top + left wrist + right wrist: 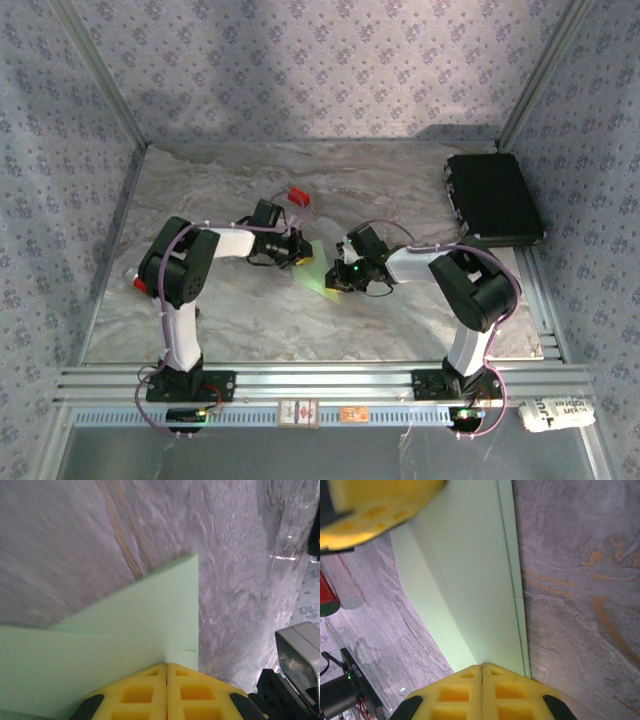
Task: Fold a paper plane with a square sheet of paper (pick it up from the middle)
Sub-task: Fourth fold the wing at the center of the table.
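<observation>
The pale-green sheet of paper (pixel 316 268) is folded into a creased shape and lies between both arms on the middle of the table. My left gripper (pixel 298 250) is shut on its left end; in the left wrist view the yellow pads (pixel 166 666) meet on the paper (pixel 125 640), which spreads up to a corner. My right gripper (pixel 340 274) is shut on the other end; its closed pads (pixel 482 667) press down on the layered paper (pixel 470 575). The left gripper's yellow finger (pixel 375 510) shows at the top left of the right wrist view.
A small red block (pixel 298 196) lies behind the left gripper, also seen as a red block (pixel 327 592) at the left edge. A black case (pixel 492 197) sits at the back right. The marbled table (pixel 300 320) has metal rails on each side.
</observation>
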Action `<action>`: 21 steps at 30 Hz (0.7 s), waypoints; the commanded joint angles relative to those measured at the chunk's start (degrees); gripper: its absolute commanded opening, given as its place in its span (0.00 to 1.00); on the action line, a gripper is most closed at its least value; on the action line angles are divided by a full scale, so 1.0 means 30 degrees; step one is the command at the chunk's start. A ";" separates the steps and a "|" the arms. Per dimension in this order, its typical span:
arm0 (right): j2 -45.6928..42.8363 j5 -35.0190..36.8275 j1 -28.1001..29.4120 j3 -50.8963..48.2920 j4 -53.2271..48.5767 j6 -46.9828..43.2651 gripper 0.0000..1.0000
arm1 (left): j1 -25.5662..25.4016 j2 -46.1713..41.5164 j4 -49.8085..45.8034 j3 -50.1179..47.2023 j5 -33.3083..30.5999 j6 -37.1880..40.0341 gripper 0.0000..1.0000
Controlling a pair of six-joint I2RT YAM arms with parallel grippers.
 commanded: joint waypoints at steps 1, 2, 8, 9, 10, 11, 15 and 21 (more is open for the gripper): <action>0.0345 0.0980 0.0149 -0.0807 -0.1745 0.0022 0.00 | 0.1379 0.1001 -0.1444 0.1104 -0.1370 0.1669 0.08; 0.0361 0.0985 0.0167 -0.0815 -0.1710 0.0033 0.00 | 0.1648 0.1183 -0.1751 0.1377 -0.1365 0.1909 0.08; 0.0438 0.0914 0.0126 -0.0738 -0.1631 0.0064 0.00 | 0.2295 0.1660 -0.2591 0.2704 -0.0669 0.2809 0.09; 0.0461 0.0897 0.0130 -0.0671 -0.1675 0.0038 0.00 | 0.2324 0.1560 -0.2784 0.2879 -0.0780 0.2918 0.09; 0.0462 0.0906 0.0139 -0.0664 -0.1670 0.0048 0.00 | 0.2374 0.1399 -0.2797 0.2889 -0.0860 0.2909 0.09; 0.0436 0.0896 0.0138 -0.0634 -0.1694 0.0053 0.00 | 0.2433 0.1132 -0.2681 0.2832 -0.0916 0.2796 0.10; 0.0436 0.0862 0.0140 -0.0562 -0.1695 0.0070 0.00 | 0.2456 -0.0031 -0.2841 0.2871 -0.1421 0.2653 0.13; 0.0479 0.0756 0.0075 -0.0436 -0.1754 0.0075 0.00 | 0.1517 -0.1832 -0.2620 0.2225 -0.2135 0.1923 0.18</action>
